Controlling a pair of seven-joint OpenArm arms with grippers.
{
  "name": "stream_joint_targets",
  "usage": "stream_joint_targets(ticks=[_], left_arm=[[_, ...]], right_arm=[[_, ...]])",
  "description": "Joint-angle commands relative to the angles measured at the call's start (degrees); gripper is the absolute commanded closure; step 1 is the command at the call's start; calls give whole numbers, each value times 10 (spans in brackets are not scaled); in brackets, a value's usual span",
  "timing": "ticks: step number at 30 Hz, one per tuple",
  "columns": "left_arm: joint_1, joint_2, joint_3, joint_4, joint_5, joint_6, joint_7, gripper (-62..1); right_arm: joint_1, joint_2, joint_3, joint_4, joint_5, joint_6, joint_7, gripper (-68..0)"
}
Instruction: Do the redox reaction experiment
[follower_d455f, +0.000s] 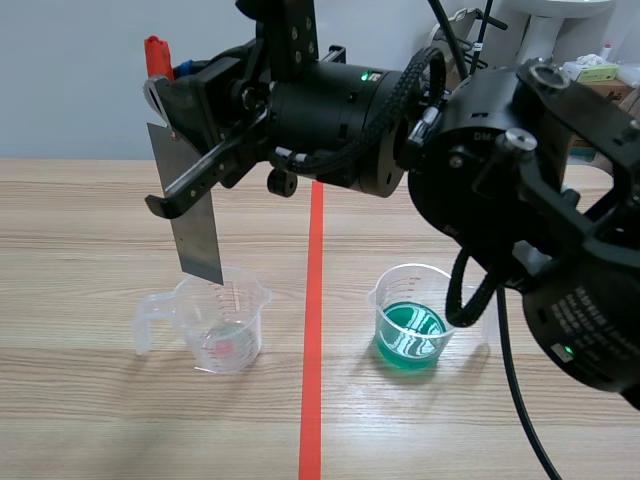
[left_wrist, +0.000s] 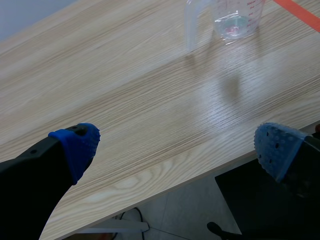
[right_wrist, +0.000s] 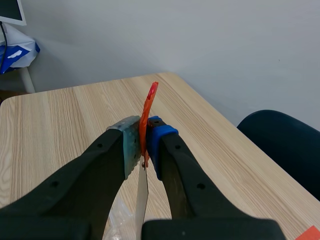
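My right gripper (follower_d455f: 166, 98) reaches across from the right, shut on the orange-red grip (right_wrist: 149, 105) of a thin grey metal sheet (follower_d455f: 196, 215). The sheet hangs upright, and its lower edge is level with the rim of a clear handled beaker (follower_d455f: 222, 322) left of the tape line. That beaker holds only a little clear liquid. A second clear beaker (follower_d455f: 412, 318) with green liquid stands right of the line. My left gripper (left_wrist: 176, 147) is open over the table's near edge, with the clear beaker (left_wrist: 235, 17) far ahead of it.
An orange-red tape line (follower_d455f: 313, 330) runs down the wooden table (follower_d455f: 90, 420) between the two beakers. My right arm's body and cables (follower_d455f: 520, 240) hang above the green beaker. A dark chair (right_wrist: 285, 145) stands beyond the table's side edge.
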Motion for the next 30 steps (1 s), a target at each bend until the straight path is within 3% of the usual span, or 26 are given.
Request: stream_joint_targets(ticks=[1,18,30], left_arm=[[0,1,2,12,-5,0,-9,-623],[0,1,2,12,-5,0,-9,-623],[0,1,2,12,-5,0,-9,-623]], right_arm=[[7,1,5,14,6,-4,15,-7],[7,2,5,14,6,-4,15,-7],[0,58,6,45,7,-9,56,-7]])
